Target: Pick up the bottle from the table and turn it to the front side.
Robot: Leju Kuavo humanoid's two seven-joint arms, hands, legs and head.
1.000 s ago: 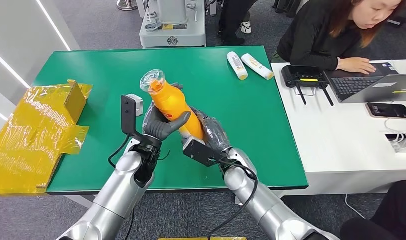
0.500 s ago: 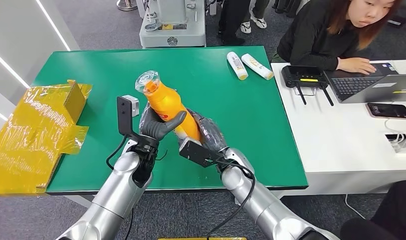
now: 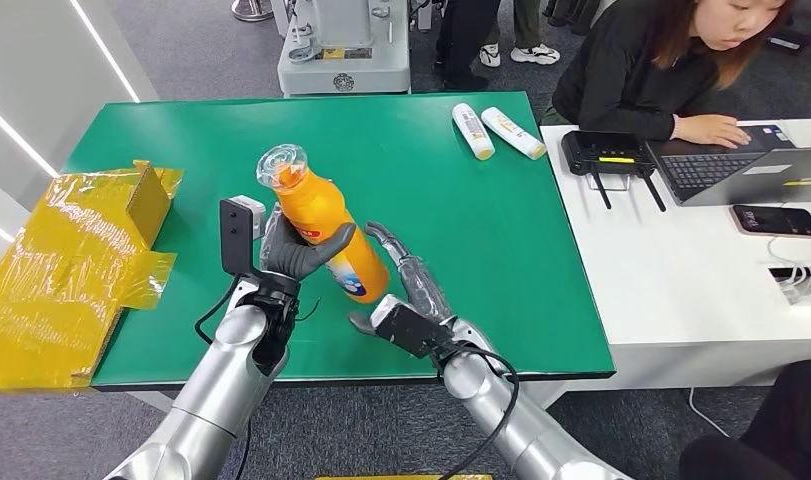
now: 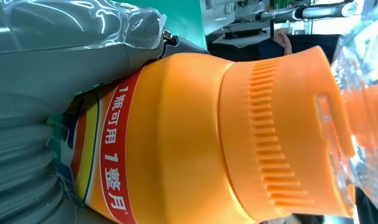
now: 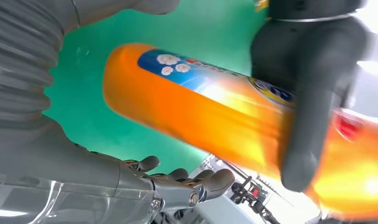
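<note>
Right hand (image 3: 406,290) has let go, fingers spread beside the bottle (image 3: 326,230), now gripped tilted above the surface (image 3: 481,220) by the left hand (image 3: 301,255) alone; single-handed, it may slip.

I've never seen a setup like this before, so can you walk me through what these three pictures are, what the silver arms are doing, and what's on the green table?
This is a humanoid robot with two silver arms ending in fingered hands. The wide picture comes from a camera high on its body, looking down at a green table. The other two come from cameras at its wrists, so they look turned and very close.

The left hand grips an orange bottle, held tilted above the table, its clear cap pointing away from the robot. The right hand is open beside the bottle's base, not touching it.

On the table lie two white tubes at the far edge and a cardboard box covered in yellow tape at the left. A person works at a laptop on the neighbouring white desk.
</note>
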